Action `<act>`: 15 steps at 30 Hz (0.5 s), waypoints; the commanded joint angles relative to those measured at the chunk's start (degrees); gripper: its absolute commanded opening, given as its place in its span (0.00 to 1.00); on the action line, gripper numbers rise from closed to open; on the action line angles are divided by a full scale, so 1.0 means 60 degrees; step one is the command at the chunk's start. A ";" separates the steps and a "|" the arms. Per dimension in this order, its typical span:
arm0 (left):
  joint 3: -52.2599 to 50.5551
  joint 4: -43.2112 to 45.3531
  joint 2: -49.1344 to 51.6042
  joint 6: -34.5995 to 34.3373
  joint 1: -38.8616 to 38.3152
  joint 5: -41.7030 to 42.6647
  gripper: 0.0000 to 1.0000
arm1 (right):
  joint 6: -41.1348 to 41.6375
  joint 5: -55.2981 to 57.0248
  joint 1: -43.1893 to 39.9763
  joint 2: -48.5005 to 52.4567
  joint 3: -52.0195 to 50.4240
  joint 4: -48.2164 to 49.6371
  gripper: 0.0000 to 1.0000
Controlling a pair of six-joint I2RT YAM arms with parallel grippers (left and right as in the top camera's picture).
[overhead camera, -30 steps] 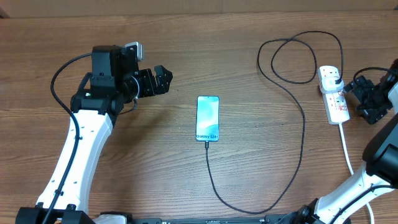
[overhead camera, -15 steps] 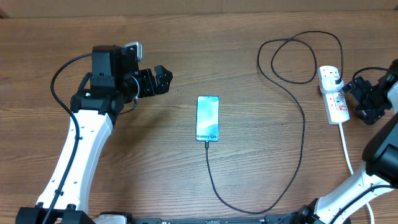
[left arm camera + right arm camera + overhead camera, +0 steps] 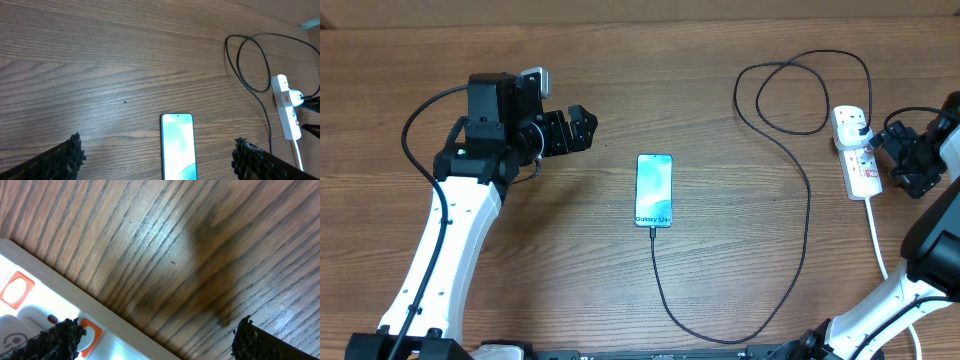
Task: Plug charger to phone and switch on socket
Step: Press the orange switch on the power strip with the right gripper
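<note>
The phone (image 3: 654, 190) is laid lengthwise toward the robot on the wooden table (image 3: 720, 90); the left gripper (image 3: 587, 126) and right gripper (image 3: 894, 158) are held wide apart, empty.

A brown wooden table (image 3: 620, 60) is filling the view, its grain running side to side. A paler strip (image 3: 620, 8) is showing along the far edge. Soft light is glinting off the wood near the right edge, beside a dim shadow (image 3: 210, 265).
</note>
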 commanded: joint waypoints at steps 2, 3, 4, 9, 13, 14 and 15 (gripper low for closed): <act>0.0073 0.0011 -0.0076 -0.0029 0.0044 -0.0029 1.00 | 0.0000 0.0004 0.0124 0.0058 -0.0047 -0.0138 1.00; 0.0073 0.0011 -0.0076 -0.0025 0.0044 -0.0029 0.99 | -0.0004 0.0004 0.0124 0.0058 -0.0047 -0.0182 1.00; 0.0073 0.0011 -0.0076 -0.0025 0.0044 -0.0029 1.00 | -0.0004 0.0004 0.0135 0.0058 -0.0047 -0.0208 1.00; 0.0073 0.0011 -0.0076 -0.0029 0.0044 -0.0029 1.00 | -0.0004 -0.0004 0.0211 0.0058 -0.0047 -0.0346 1.00; 0.0073 0.0011 -0.0076 -0.0029 0.0044 -0.0029 1.00 | -0.0018 0.0007 0.0342 0.0058 -0.0047 -0.0437 1.00; 0.0073 0.0011 -0.0076 -0.0029 0.0044 -0.0029 0.99 | -0.0044 0.0007 0.0386 0.0058 -0.0047 -0.0441 1.00; 0.0073 0.0011 -0.0076 -0.0029 0.0044 -0.0029 1.00 | -0.0047 0.0007 0.0430 0.0058 -0.0047 -0.0448 1.00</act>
